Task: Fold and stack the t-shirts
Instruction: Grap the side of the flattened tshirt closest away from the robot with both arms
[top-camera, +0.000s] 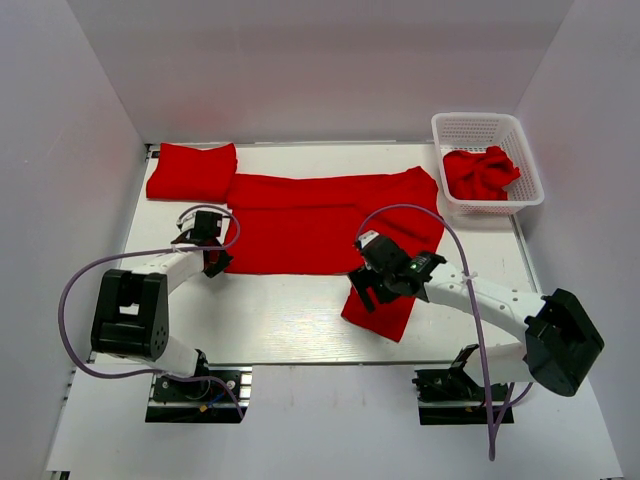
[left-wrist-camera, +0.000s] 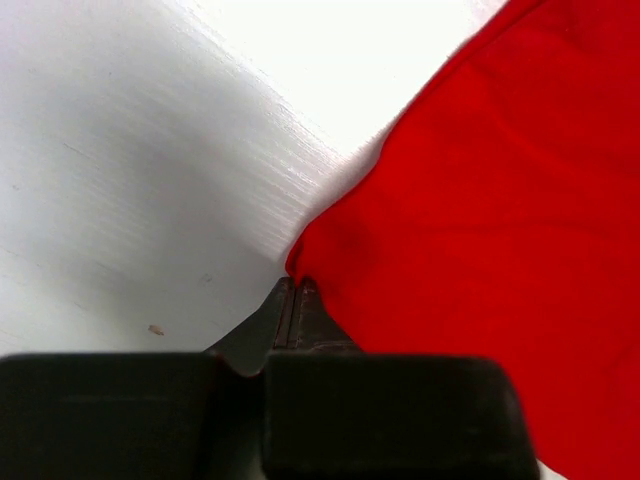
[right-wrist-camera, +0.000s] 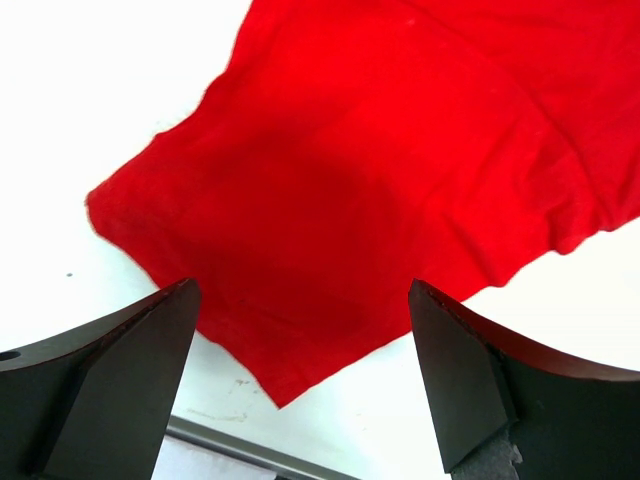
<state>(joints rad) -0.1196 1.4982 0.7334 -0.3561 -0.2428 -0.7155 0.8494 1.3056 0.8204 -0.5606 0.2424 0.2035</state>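
One folded shirt (top-camera: 190, 170) is laid at the table's (top-camera: 290, 320) far corner opposite the basket (top-camera: 487, 120), so one fold is judged done. A spread shirt (top-camera: 320, 225) is laid flat just left of the basket and has only its far side folded over. Crumpled cloth (top-camera: 480, 172) is left inside the basket. The spread shirt's near corner farthest from the basket is pinched by the clenched left gripper (left-wrist-camera: 297, 288). The right gripper (right-wrist-camera: 300, 295) is held released over the shirt's end on the basket's side, with nothing grasped. How many shirts are heaped in the basket cannot be told.
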